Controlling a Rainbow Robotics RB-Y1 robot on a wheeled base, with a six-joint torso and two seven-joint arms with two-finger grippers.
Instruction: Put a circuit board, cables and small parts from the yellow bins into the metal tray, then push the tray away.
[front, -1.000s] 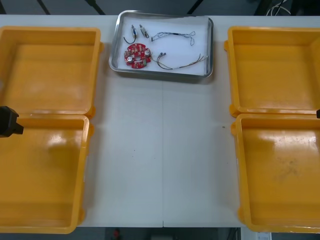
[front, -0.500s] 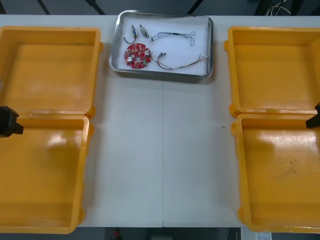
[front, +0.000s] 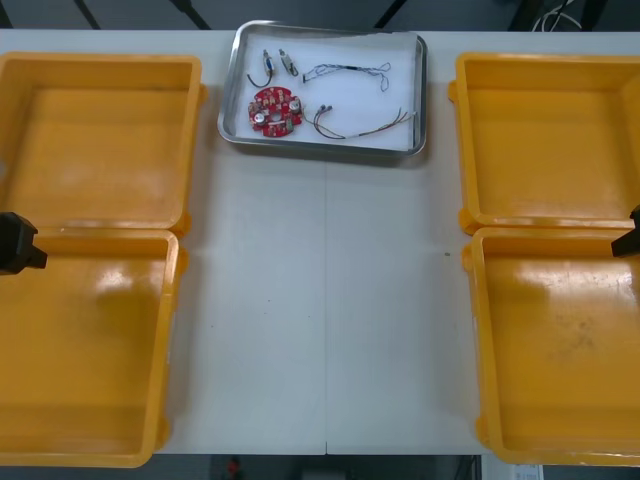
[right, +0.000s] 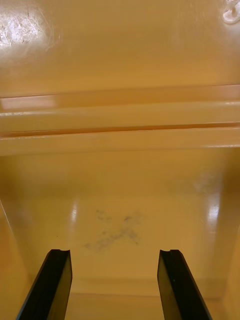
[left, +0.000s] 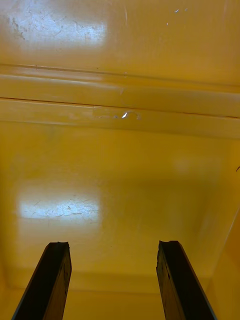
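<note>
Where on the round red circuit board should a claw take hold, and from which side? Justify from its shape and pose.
Grip the red circuit board across its round rim, fingers on opposite edges, coming straight down from above: it lies flat on the white floor of the metal tray, so only the thin edge offers purchase. The open left claw is probably nearer.

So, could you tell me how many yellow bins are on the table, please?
4. The far left bin and near left bin sit at the robot's left; the far right bin and near right bin at its right. None looks hidden.
</note>
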